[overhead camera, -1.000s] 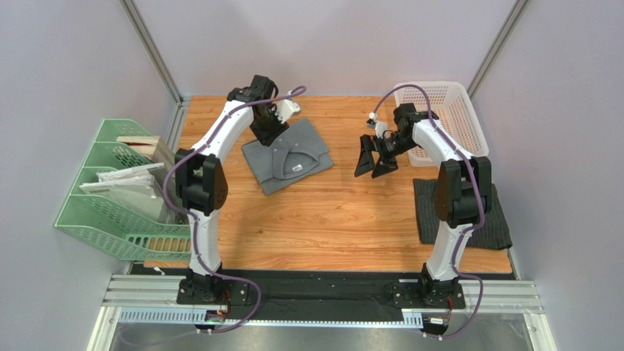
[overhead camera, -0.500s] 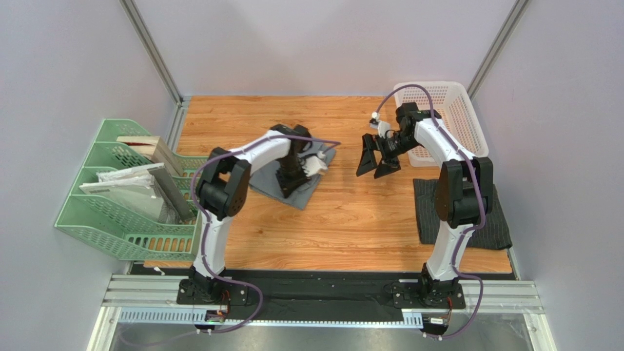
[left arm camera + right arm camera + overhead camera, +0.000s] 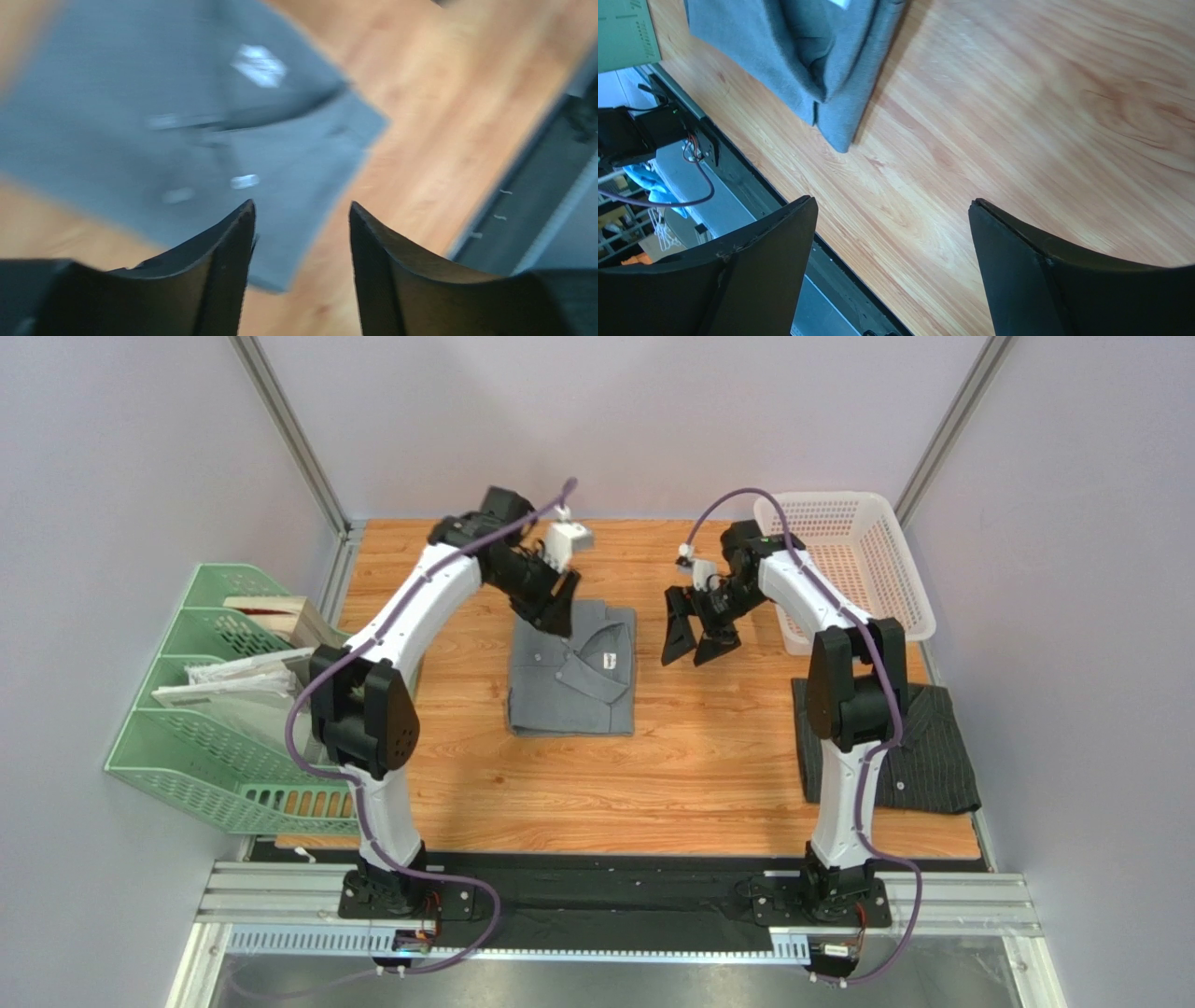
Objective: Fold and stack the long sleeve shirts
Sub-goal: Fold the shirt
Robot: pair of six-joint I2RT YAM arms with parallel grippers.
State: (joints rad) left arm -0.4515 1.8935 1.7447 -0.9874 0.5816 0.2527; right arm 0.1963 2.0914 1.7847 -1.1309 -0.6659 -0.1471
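On the tabletop [image 3: 701, 784], the folded grey shirt [image 3: 568, 693] looks limp; best pinched at its doubled edge. The left gripper [image 3: 298, 210] and right gripper [image 3: 892, 203] gape, empty.

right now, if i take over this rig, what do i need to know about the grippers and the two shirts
Left gripper: open, empty, above the far edge of the grey shirt.
Right gripper: open, empty, above the wooden table, right of that shirt.
Grey shirt: folded, collar up, mid-table.
Dark pinstriped shirt: flat at the near right edge, partly hidden by the right arm; how well it is folded is unclear.
Done: grey shirt folded.
Left: the shirts lie apart, so stacking remains.
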